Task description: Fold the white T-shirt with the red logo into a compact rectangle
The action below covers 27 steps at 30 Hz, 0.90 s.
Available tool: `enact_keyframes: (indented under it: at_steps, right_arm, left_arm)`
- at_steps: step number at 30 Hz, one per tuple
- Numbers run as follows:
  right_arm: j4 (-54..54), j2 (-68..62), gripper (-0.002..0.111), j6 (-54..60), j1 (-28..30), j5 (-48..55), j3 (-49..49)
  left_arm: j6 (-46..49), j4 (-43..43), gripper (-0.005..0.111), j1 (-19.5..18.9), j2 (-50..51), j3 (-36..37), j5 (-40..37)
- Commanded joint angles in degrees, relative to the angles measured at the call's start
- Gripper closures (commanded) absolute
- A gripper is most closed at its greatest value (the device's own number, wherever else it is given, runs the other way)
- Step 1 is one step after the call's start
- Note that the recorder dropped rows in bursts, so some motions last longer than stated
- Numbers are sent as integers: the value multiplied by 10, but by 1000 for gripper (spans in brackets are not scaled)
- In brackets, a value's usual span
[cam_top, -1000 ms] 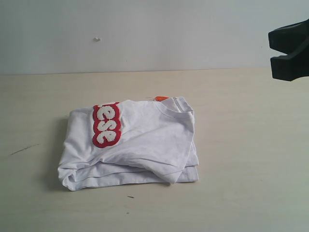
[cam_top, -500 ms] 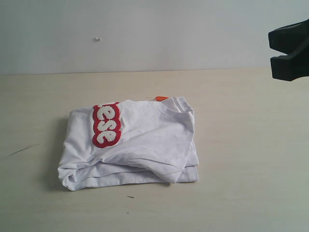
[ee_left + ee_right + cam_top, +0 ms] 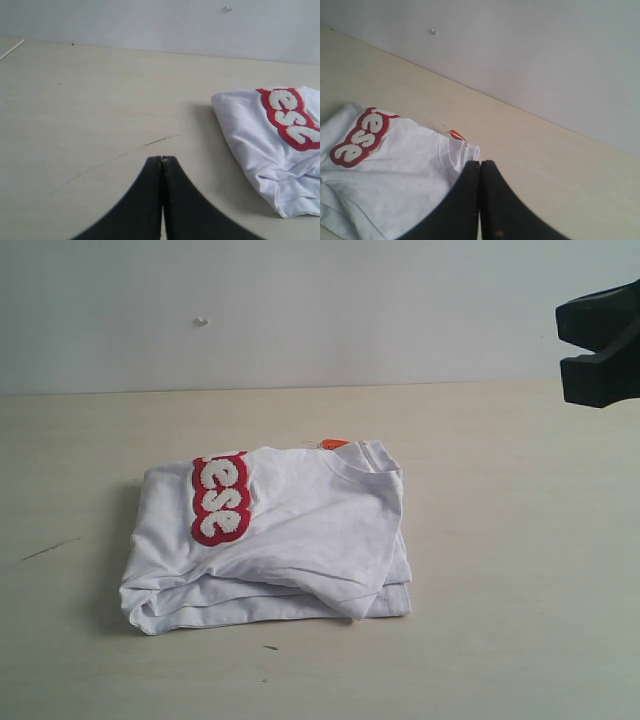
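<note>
The white T-shirt (image 3: 300, 530) lies folded into a thick, rough rectangle in the middle of the table. Part of the red logo (image 3: 221, 498), with fuzzy white letters, shows on its top left. The orange collar tag (image 3: 335, 443) pokes out at its far edge. My right gripper (image 3: 562, 352) hangs high at the right edge, well clear of the shirt. In the right wrist view that gripper (image 3: 480, 163) is shut and holds nothing, above the shirt's (image 3: 395, 175) collar end. My left gripper (image 3: 162, 159) is shut and empty over bare table, with the shirt (image 3: 265, 160) off to one side.
The pale wooden table (image 3: 500, 540) stretches all round the shirt and ends at a plain light wall. A thin dark scratch (image 3: 50, 550) marks the tabletop left of the shirt. A small speck (image 3: 201, 321) sits on the wall.
</note>
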<state>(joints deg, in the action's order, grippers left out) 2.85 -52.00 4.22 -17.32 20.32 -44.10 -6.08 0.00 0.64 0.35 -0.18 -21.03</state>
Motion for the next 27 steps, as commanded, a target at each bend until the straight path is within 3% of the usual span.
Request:
enact_keyframes:
  at_steps: [1,27]
  right_arm:
    - [1,3,108,0,0,-3,3]
    - [1,3,108,0,0,-3,3]
  left_arm:
    - [24,-4,104,-2,-4,2,5]
    - [49,-8,104,-2,-4,2,7]
